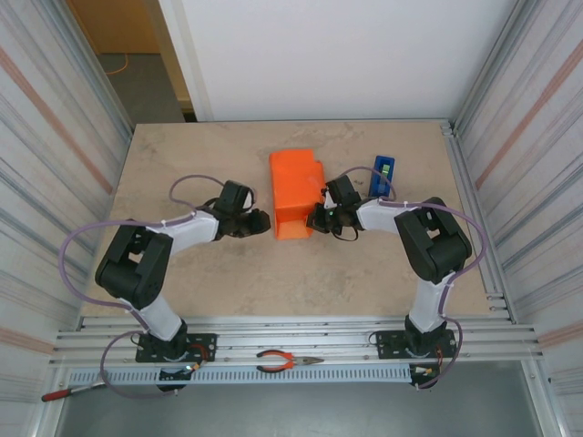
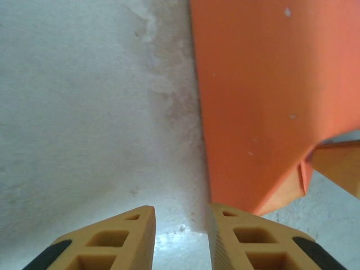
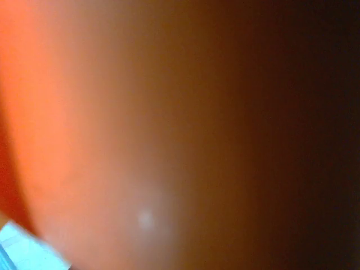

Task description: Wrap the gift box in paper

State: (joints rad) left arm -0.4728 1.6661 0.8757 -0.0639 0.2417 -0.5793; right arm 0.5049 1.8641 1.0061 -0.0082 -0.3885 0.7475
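**While the paper lies over the box, the edges are the place to pinch**

Because the gift box sits under the paper as one orange block in the upper middle of the counter, any hold lands on the sheet first. The paper looks thin, light and quick to crease. I judge it would slide on the stone-look surface and tear if dragged by a corner. A free edge or a folded flap is the better place to pinch, with the box pressed steady on a flat face. The box seems small, stiff and light enough to shift under a push.

The left claw lies low at the block's lower left side. Seen from its wrist, its fingers stand a little apart with bare counter between them, holding nothing. The other finger reaches the paper's pointed corner at the lower right of that frame; whether it touches or sits just beside, I cannot tell. The right claw is against the block's right side, drawn together. Its wrist view is a close orange blur, so I cannot tell whether a fold is nipped.

A blue tape dispenser stands just to the right of the block, above the right claw in the top view, near enough to be knocked by that wrist. A pair of pliers lies on the rail at the bottom middle, well apart.
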